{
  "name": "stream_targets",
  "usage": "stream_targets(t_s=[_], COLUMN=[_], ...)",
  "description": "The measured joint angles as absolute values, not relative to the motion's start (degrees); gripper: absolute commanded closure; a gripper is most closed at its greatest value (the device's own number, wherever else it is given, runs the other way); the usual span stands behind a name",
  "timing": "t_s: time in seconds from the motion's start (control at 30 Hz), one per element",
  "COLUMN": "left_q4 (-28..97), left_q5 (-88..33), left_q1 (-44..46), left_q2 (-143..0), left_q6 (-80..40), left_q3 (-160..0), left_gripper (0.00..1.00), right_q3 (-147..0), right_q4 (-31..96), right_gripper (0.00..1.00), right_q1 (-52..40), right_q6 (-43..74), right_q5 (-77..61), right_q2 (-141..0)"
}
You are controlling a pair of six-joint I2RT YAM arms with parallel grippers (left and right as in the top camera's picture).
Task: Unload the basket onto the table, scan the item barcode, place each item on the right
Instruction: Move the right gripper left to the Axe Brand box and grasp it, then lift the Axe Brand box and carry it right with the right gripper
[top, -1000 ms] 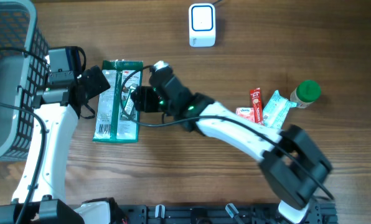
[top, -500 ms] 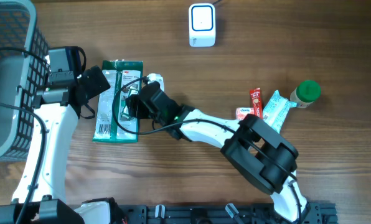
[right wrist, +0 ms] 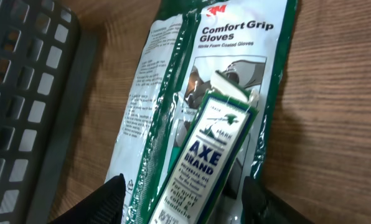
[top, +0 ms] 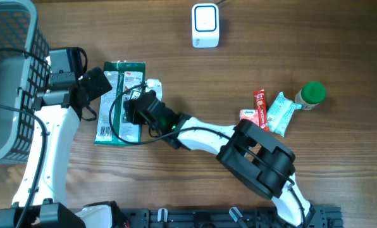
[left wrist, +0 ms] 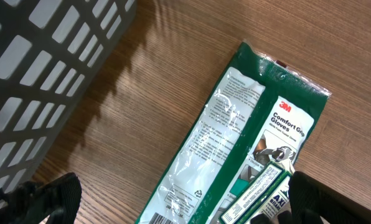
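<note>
The right gripper (right wrist: 184, 183) reaches in from the near right. Its fingers stand on either side of a green and white Axe Brand box (right wrist: 207, 146). Whether they press the box or merely flank it, I cannot tell. The box lies tilted on a green packet of Comfort Grip gloves (right wrist: 157, 81), which is flat on the bench (top: 315, 38), left of centre.

At the packet's far left corner hangs the left gripper (left wrist: 182, 190), its fingers spread wide and released, with nothing between them.

Well apart on the right is a small cluster: a red sachet (top: 259, 104), a pale blue packet (top: 281, 111) and a green-capped bottle (top: 311, 94). A grey basket (top: 38, 52) fills the far left corner.

Farthest back, near the middle, is a white scanner (top: 205, 25), well apart from the box.
</note>
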State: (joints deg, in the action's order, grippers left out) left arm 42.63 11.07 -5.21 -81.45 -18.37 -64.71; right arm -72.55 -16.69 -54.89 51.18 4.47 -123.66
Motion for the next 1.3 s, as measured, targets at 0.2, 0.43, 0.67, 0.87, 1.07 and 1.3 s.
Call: stream_targets(t_s=[0.2, 0.43, 0.67, 0.87, 1.07, 1.3], left_q4=[42.6, 42.6, 42.6, 42.6, 42.6, 42.6], left_q5=[11.1, 11.1, 11.1, 11.1, 11.1, 11.1], left_q1=[-5.2, -5.2, -5.2, -5.2, -5.2, -5.2], left_q2=[-81.4, -81.4, -81.4, -81.4, -81.4, -81.4], left_q6=[-18.4, -18.4, -18.4, -18.4, -18.4, -18.4], left_q3=[-64.7, -64.7, -64.7, -64.7, -64.7, -64.7], left_gripper=[0.00, 0.00, 0.00, 0.00, 0.00, 0.00], right_q3=[-72.6, -72.6, -72.9, -74.0, -74.1, -74.1], right_q4=[-16.6, -17.3, -17.8, -14.6, -6.7, 5.3], right_gripper=[0.39, 0.40, 0.72, 0.72, 0.72, 0.78], right_q1=[-56.1, -56.1, -56.1, -55.3, -52.7, -48.9], right_q6=[51.2, 53.6, 54.9, 54.4, 49.5, 41.6], right_q5=[6.9, 8.7, 8.8, 8.8, 8.6, 8.5], right_q2=[-123.8, -125.7, -126.7, -126.5, -122.3, -112.4])
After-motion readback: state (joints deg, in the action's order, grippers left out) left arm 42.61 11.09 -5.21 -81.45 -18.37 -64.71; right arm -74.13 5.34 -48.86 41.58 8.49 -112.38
